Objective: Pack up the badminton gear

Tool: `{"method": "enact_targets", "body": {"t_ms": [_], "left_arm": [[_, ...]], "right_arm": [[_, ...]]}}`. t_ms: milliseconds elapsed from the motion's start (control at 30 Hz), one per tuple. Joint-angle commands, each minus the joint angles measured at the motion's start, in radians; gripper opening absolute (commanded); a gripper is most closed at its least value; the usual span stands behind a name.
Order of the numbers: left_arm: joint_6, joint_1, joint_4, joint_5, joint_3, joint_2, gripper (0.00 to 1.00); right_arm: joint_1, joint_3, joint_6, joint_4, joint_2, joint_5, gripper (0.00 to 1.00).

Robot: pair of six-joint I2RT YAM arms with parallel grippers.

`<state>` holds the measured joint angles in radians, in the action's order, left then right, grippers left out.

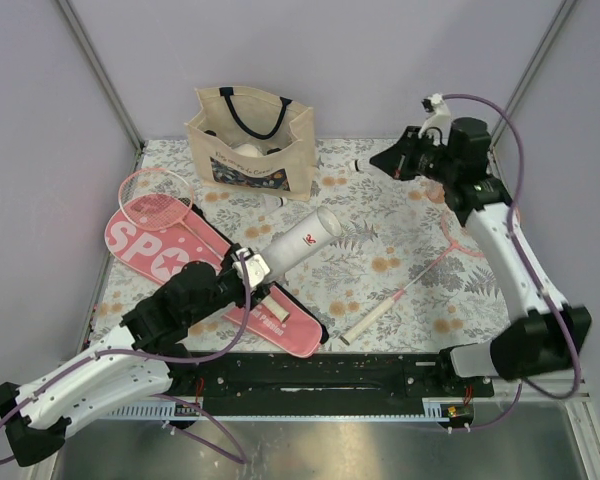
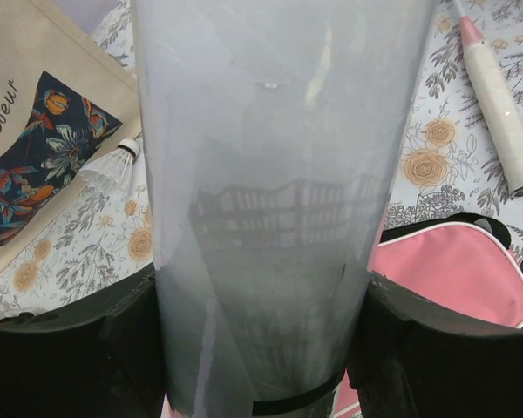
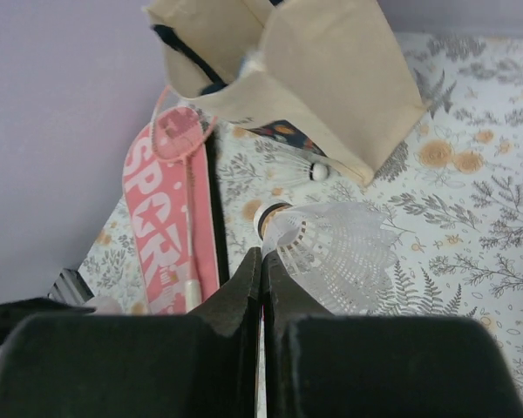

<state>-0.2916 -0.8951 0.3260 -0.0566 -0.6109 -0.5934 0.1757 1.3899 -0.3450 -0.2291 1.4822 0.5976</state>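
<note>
Item one, the long white tube (image 1: 298, 243): it is held aslant over the pink case (image 1: 140, 245), open mouth raised toward the back right and a small red mark on its side. The left gripper (image 1: 252, 265) is clamped on its lower end, a black finger (image 2: 70, 348) pressed to each flank. Item two, the case: it is racket-shaped with white SPORT lettering and a dark edge, lying flat on the floral table cover (image 1: 400, 210) at the left, its narrow end toward the front. Item three, the first racket (image 1: 155, 197): pink rim, white strings, its head at the case's wide end and partly overhanging it, its shaft running down along the case. Item four, the second racket (image 1: 370, 320): it lies on the cover right of centre, white handle toward the front, thin shaft slanting back and right to a pink head largely hidden beneath the right arm. Item five, the shuttlecock (image 3: 331, 252): it sits at the tip of the right gripper (image 1: 380, 160), which is raised at the back right. That gripper's fingers (image 3: 235, 296) are pressed together, and the edge of the white skirt appears pinched at their ends. Item six, the second shuttlecock (image 3: 309, 167): it lies loose on the cover just beside the front corner of the beige tote (image 1: 250, 140). The tote stands upright at the back, dark straps up and a floral panel on its face.
</note>
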Motion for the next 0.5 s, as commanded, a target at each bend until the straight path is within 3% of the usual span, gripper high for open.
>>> {"method": "enact_targets", "body": {"t_ms": [0, 167, 467], "left_arm": [[-0.006, -0.001, -0.042, -0.038, -0.021, -0.022, 0.56], [-0.006, -0.001, -0.031, -0.046, -0.033, -0.045, 0.55], [-0.006, -0.001, -0.027, -0.042, -0.033, -0.049, 0.55]], "right_arm": [[0.016, -0.089, 0.029, 0.005, -0.244, 0.004, 0.00], [0.067, -0.140, 0.024, -0.027, -0.399, 0.060, 0.00], [0.189, -0.112, 0.076, -0.174, -0.448, 0.134, 0.00]]}}
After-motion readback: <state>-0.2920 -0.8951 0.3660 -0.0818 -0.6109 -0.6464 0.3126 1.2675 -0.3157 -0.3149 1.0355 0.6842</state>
